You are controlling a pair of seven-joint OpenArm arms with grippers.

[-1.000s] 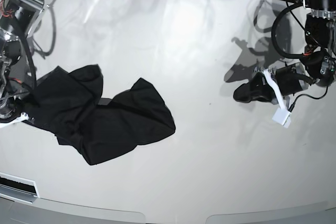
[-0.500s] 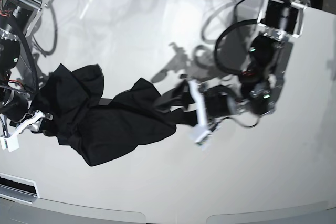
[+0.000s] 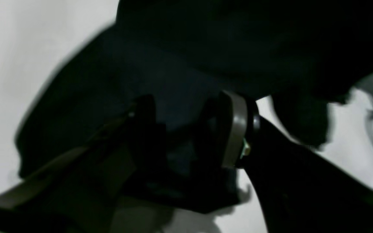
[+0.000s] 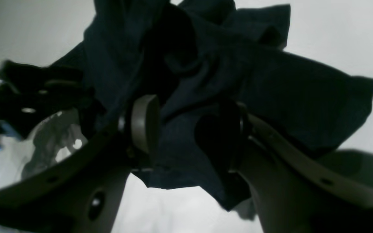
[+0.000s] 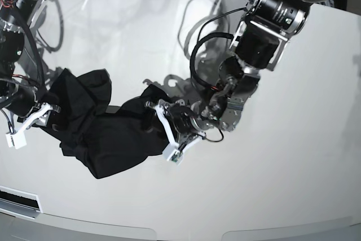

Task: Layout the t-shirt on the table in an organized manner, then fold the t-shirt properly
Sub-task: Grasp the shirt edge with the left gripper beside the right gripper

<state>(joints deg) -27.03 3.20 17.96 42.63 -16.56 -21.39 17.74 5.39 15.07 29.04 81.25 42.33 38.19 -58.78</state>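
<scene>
Shirt: black t-shirt (image 5: 107, 134), soft, crumpled in folds
Counter: counter (image 5: 271, 184), glossy white
Left hand: left hand (image 5: 170, 131), fingers apart, straddling cloth
Right hand: right hand (image 5: 31, 123), fingers apart, at shirt's edge

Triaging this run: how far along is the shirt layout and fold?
Done: nothing yet. The t-shirt lies bunched and creased on the table, not spread. In hand: the left gripper and the right gripper sit at opposite edges, jaws apart with cloth between them in both wrist views; neither has closed on it. Left: grasp, spread flat, then every fold.
</scene>
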